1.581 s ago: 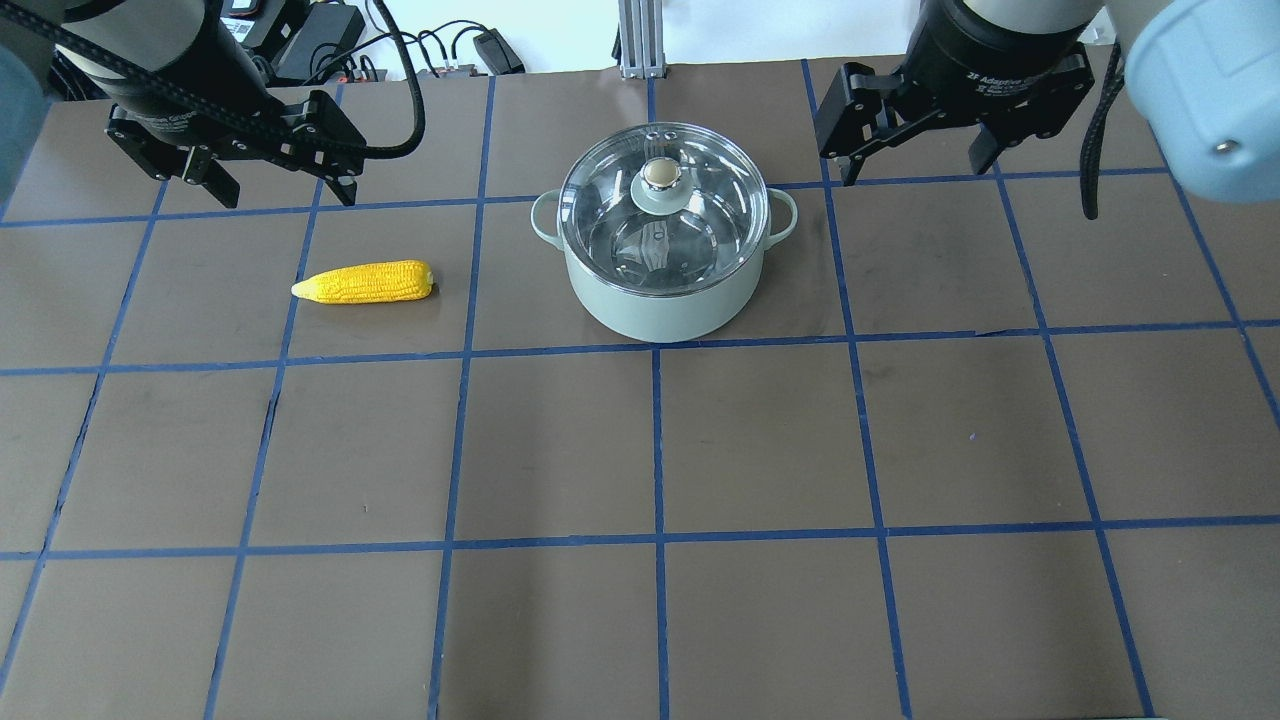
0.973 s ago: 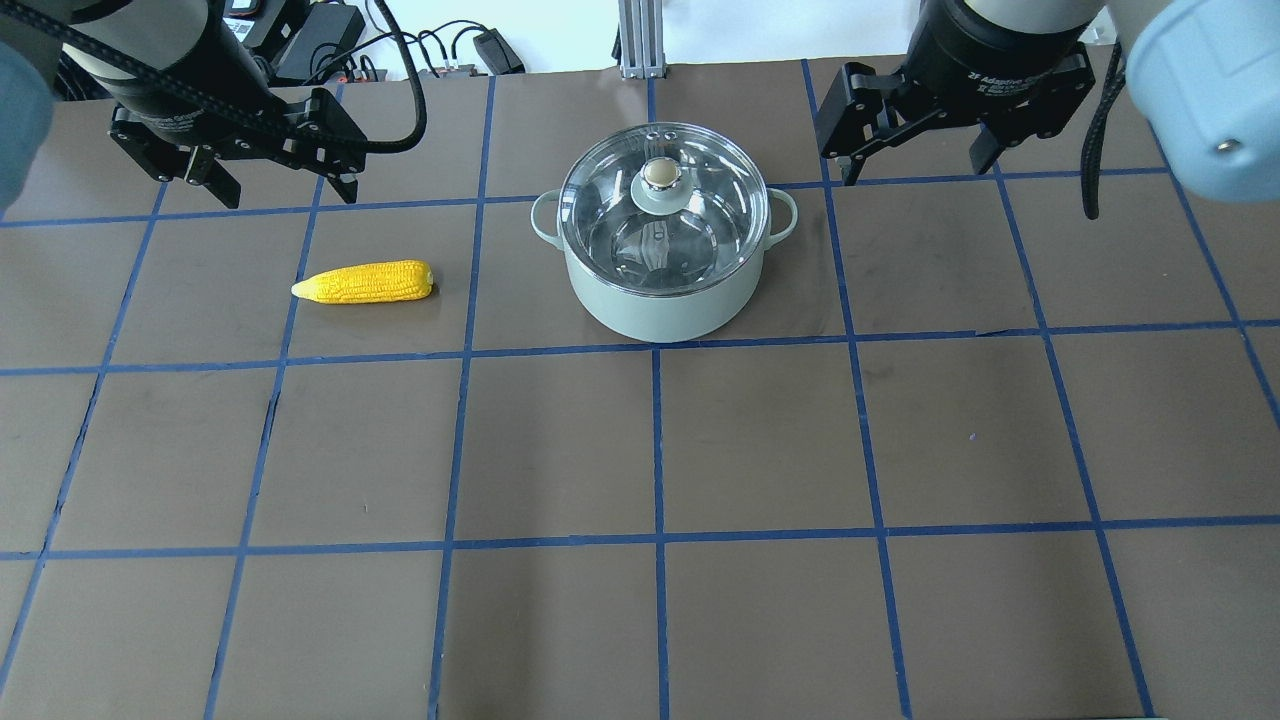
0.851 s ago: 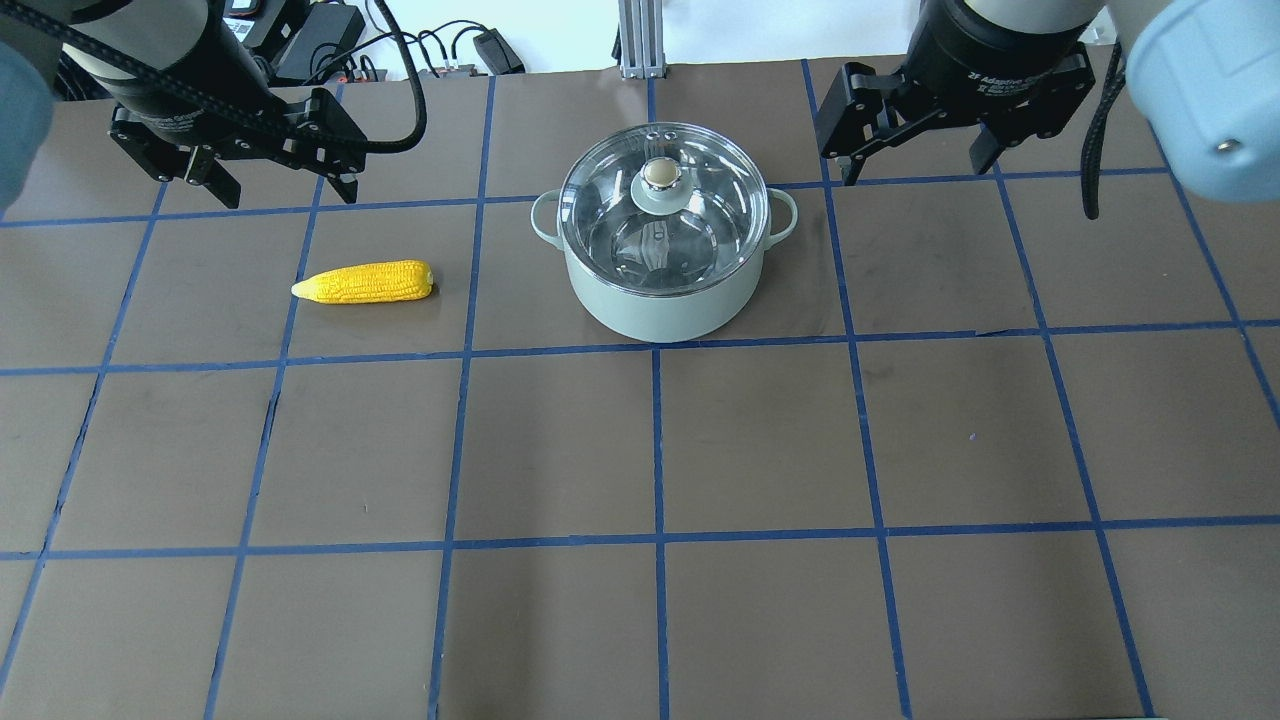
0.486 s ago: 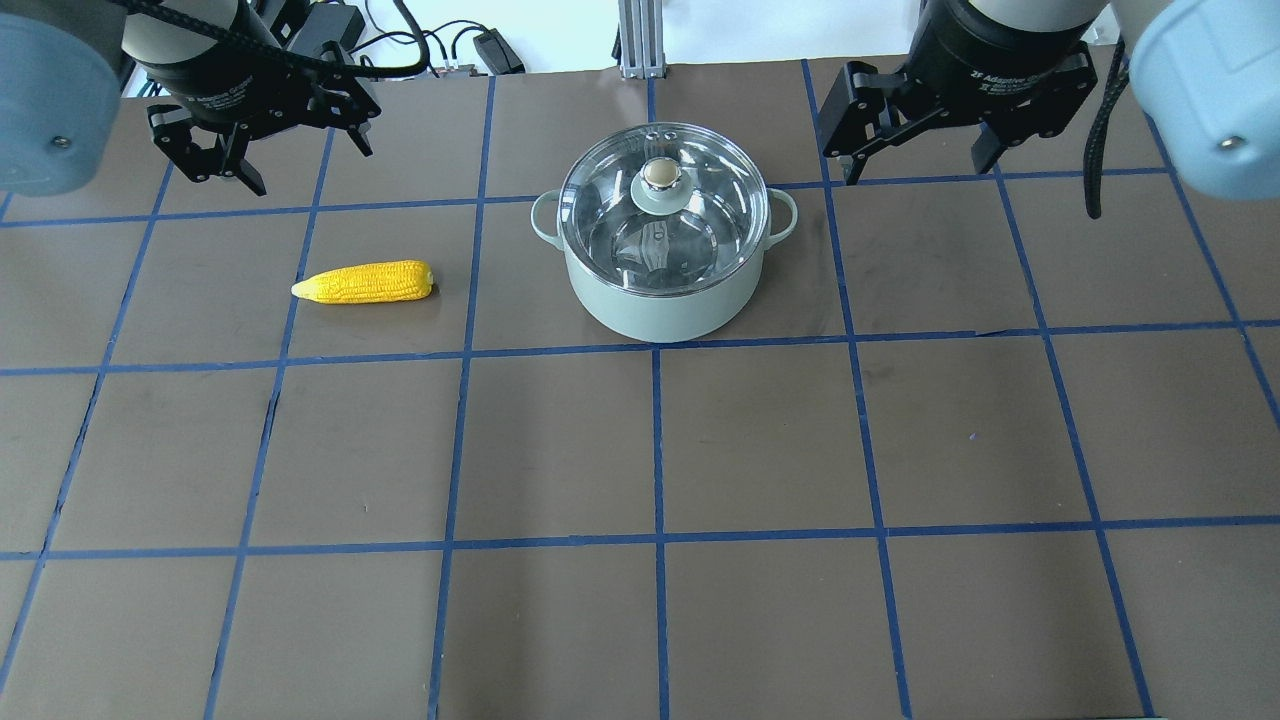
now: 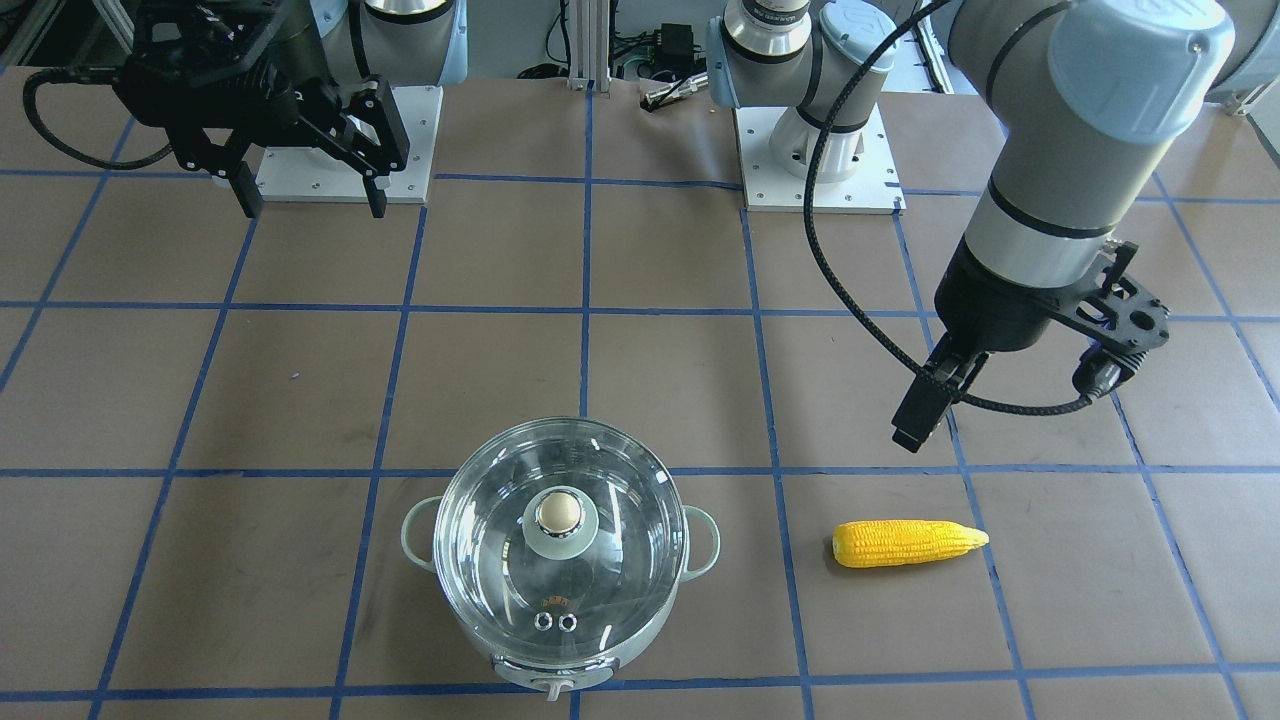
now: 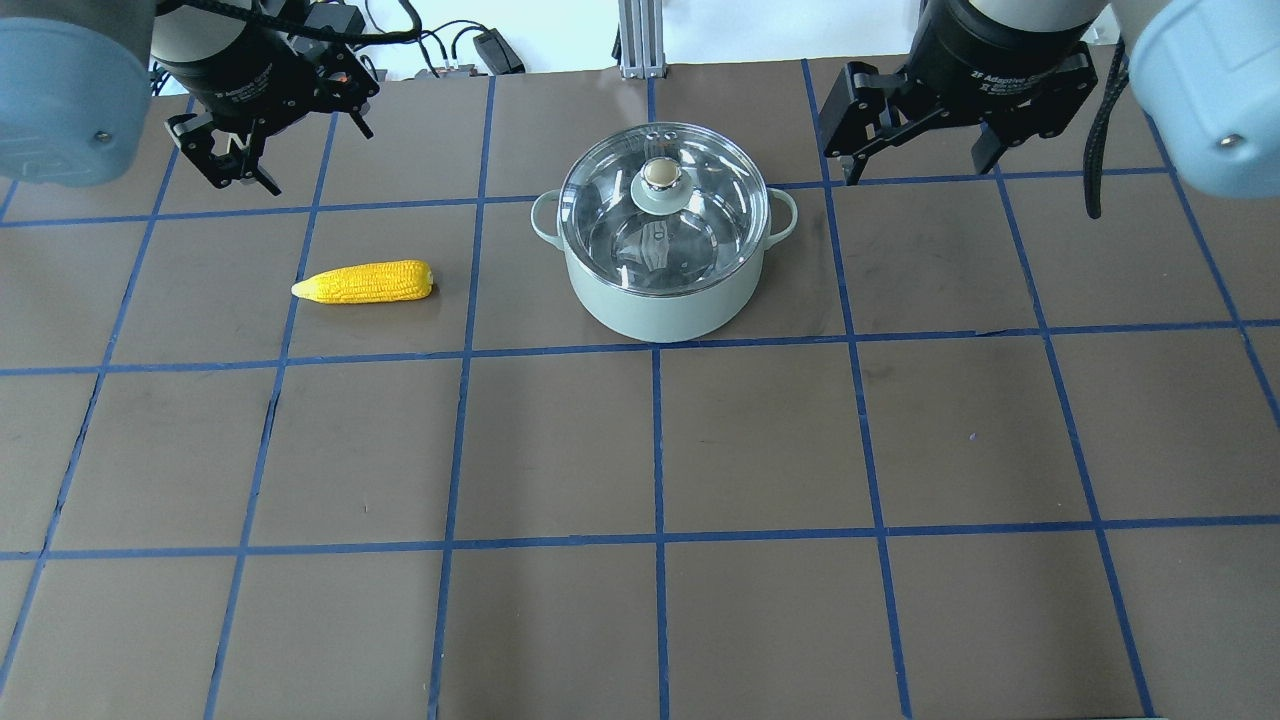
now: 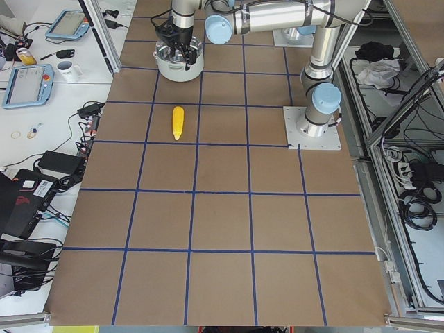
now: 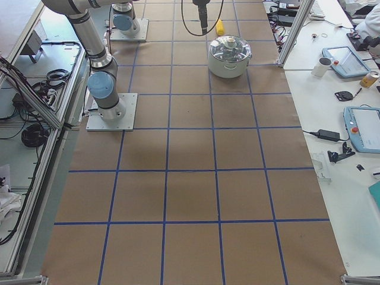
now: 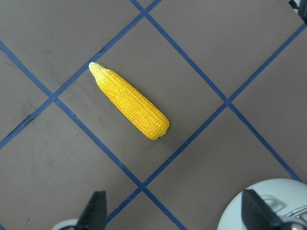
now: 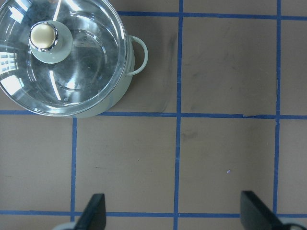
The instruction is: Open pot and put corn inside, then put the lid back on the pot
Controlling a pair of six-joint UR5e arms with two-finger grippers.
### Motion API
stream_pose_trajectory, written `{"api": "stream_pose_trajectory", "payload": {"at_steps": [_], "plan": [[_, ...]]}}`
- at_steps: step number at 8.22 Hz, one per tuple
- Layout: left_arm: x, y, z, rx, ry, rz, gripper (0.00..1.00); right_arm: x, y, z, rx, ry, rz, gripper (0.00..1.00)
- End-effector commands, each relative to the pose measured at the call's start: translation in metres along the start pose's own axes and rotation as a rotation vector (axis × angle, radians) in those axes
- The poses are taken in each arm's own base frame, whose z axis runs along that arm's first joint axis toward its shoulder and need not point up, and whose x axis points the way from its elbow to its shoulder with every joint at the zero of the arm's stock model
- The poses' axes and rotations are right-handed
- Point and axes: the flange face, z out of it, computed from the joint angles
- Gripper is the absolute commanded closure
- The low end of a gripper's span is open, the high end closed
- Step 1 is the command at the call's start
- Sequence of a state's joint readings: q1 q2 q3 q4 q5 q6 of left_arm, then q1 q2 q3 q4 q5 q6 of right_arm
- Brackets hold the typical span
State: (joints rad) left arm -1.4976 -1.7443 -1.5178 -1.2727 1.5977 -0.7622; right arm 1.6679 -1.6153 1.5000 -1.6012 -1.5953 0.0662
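Observation:
The mint-green pot stands at the table's far middle with the glass lid on it, knob up. The yellow corn lies to its left, tip pointing left. My left gripper hangs open and empty above the table just beyond the corn. Its wrist view shows the corn below and the pot's rim at the lower right. My right gripper hangs open and empty right of the pot. Its wrist view shows the lid at the upper left.
The brown table carries a blue tape grid. Cables and power bricks and an aluminium post stand past the far edge. The two arm bases sit at the robot's side.
My left gripper has moved a little right and toward the far edge and has turned about its axis, still open. The right gripper, pot, lid and corn have not moved.

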Motion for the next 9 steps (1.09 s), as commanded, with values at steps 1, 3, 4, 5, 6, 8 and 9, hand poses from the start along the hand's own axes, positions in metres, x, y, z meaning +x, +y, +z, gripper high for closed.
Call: {"api": "stream_pose_trajectory", "payload": {"at_steps": [1,3,4,5,6,8,9], "plan": [[-0.026,-0.052,0.038,-0.022,-0.044,-0.295,0.00,-0.004,0.001,0.006,-0.009,-0.002,-0.011,0.00],[-0.032,-0.069,0.070,-0.052,-0.085,-0.403,0.00,-0.019,-0.019,0.039,-0.033,-0.005,-0.032,0.00],[-0.027,-0.073,0.095,-0.096,-0.084,-0.405,0.00,-0.046,-0.044,0.067,0.011,-0.015,-0.064,0.00],[-0.022,-0.075,0.122,-0.127,-0.091,-0.408,0.00,-0.065,-0.073,0.096,0.032,-0.023,-0.062,0.00],[-0.021,-0.078,0.147,-0.147,-0.122,-0.449,0.00,-0.081,-0.107,0.115,0.034,-0.025,-0.019,0.00],[-0.015,-0.086,0.189,-0.130,-0.134,-0.561,0.00,-0.135,-0.151,0.189,0.053,-0.042,0.119,0.00],[-0.014,-0.088,0.208,-0.136,-0.149,-0.602,0.00,-0.151,-0.159,0.221,0.080,-0.053,0.121,0.00]]}}
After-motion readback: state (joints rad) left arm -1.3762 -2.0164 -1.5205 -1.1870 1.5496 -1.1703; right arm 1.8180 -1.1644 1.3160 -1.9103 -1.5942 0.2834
